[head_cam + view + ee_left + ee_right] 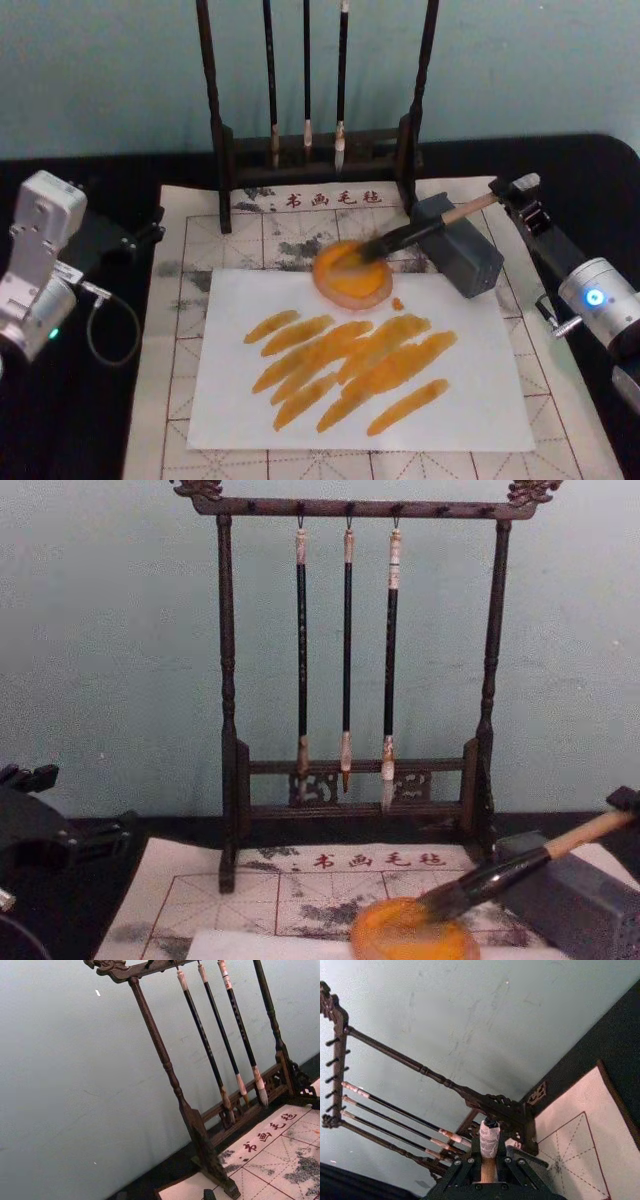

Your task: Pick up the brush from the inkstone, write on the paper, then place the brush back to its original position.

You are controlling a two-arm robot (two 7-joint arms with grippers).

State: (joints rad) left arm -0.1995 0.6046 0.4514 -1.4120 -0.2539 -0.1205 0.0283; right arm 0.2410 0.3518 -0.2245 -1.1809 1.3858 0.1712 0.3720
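The brush point(420, 232) lies aslant: its dark tuft rests on an orange dish point(352, 272) and its pale handle crosses the top of the grey inkstone point(465, 245). My right gripper point(512, 190) is at the back right, shut on the handle's end, which shows between its fingers in the right wrist view point(489, 1160). In the chest view the brush point(500, 872) slopes up to the right above the inkstone point(570, 895). The white paper point(360, 370) carries many orange strokes. My left gripper point(140, 232) is parked at the left, open, off the mat.
A dark wooden rack point(315, 150) with three thin hanging brushes point(346, 650) stands at the back of the beige grid mat point(190, 250). A cable loop point(110, 330) lies on the black cloth by the left arm.
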